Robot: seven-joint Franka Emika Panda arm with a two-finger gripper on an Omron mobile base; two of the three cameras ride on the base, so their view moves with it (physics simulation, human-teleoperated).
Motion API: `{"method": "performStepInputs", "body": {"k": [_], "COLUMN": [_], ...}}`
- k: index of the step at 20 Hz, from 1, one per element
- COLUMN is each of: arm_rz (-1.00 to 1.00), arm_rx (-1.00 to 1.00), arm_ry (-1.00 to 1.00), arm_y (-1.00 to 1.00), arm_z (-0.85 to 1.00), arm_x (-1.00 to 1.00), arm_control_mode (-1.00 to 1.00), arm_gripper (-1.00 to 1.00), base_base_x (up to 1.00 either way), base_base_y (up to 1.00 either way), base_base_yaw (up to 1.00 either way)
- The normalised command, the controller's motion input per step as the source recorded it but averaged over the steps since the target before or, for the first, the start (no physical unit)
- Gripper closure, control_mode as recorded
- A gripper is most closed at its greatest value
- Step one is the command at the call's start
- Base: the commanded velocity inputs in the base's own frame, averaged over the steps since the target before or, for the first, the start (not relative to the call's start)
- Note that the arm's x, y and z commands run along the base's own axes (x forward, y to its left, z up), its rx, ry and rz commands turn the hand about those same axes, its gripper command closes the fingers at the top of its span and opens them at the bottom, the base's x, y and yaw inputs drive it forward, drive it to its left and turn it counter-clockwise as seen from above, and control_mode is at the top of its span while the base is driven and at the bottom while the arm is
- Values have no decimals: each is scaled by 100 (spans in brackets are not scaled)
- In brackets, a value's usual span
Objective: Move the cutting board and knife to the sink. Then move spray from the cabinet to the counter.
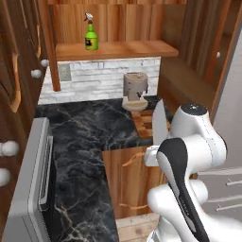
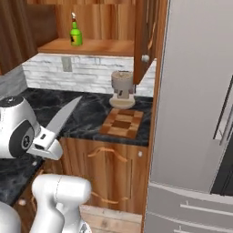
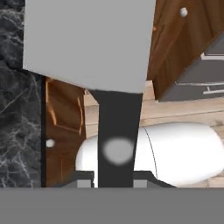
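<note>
The gripper [image 2: 44, 140] is clenched on the dark handle of the knife [image 2: 63, 118], whose pale blade points up and away from the hand, its long axis slanting over the counter [image 2: 86, 116] edge. The cutting board [image 2: 122, 123] lies flat on that counter in front of the coffee machine [image 2: 122, 86], well apart from the held knife; where the sink lies cannot be told. The spray [image 1: 91, 35] stands upright on the shelf of the open cabinet [image 1: 118, 49], above and to the left of the coffee machine.
</note>
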Motion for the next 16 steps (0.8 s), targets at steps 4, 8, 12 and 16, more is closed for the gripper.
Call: {"method": "performStepInputs", "body": {"k": [4, 8, 12, 16], "arm_rz": [0, 0, 0, 0], "arm_rx": [0, 0, 0, 0], "arm_ry": [0, 0, 0, 0], "arm_y": [0, 0, 0, 0], "arm_z": [0, 0, 0, 0], "arm_x": [0, 0, 0, 0], "arm_control_mode": [100, 100, 100, 100], "arm_gripper": [100, 100, 100, 100], "base_base_x": [-100, -100, -100, -100], "base_base_y": [-52, -49, -71, -94], "base_base_yaw": [0, -5, -15, -14]}}
